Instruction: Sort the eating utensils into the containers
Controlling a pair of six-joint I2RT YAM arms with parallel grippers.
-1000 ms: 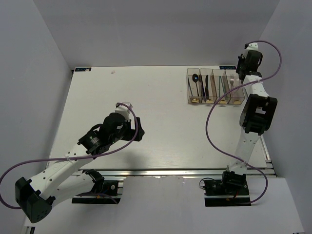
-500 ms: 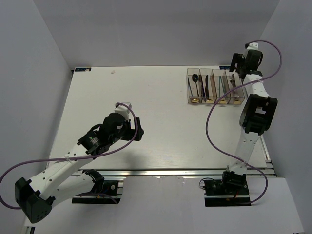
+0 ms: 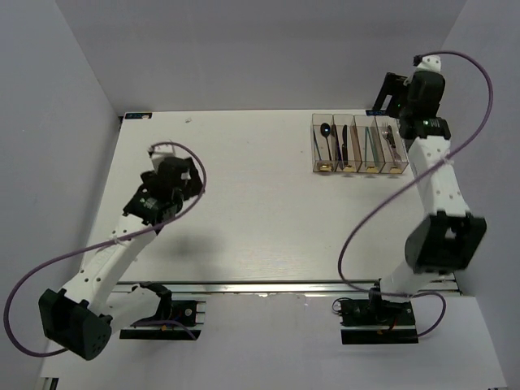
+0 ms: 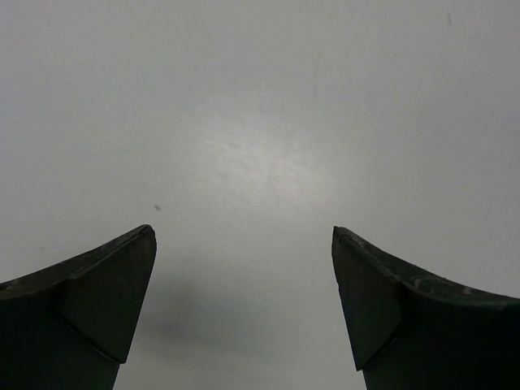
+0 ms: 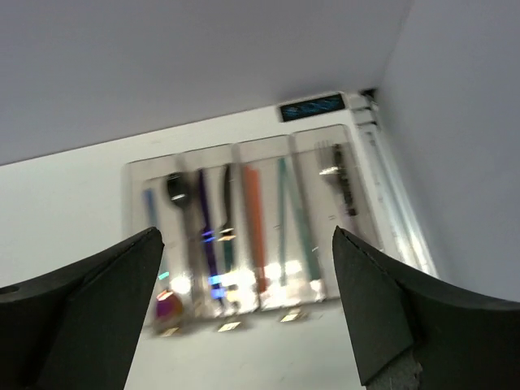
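Observation:
The containers [image 3: 358, 147] stand as a row of clear bins at the table's back right, also seen in the right wrist view [image 5: 244, 154]. Eating utensils lie inside them: a black spoon [image 5: 175, 189] and a blue-handled spoon [image 5: 150, 207] in one end bin, then a dark purple knife [image 5: 203, 223], then orange chopsticks [image 5: 253, 215] and green chopsticks [image 5: 294, 218], and a fork [image 5: 337, 172] in the other end bin. My right gripper [image 5: 245, 234] hangs open and empty above and behind the row [image 3: 388, 96]. My left gripper [image 4: 242, 231] is open over bare tabletop at the left [image 3: 179, 180].
Grey walls close in the table on the left, back and right. A small blue label [image 5: 312, 106] sits at the back right corner near the bins. The right arm's purple cable [image 3: 366, 223] loops over the table's right part.
My right gripper has opened and lifted back from the end bin, with a fork now lying there. My left arm has swung left and towards the back.

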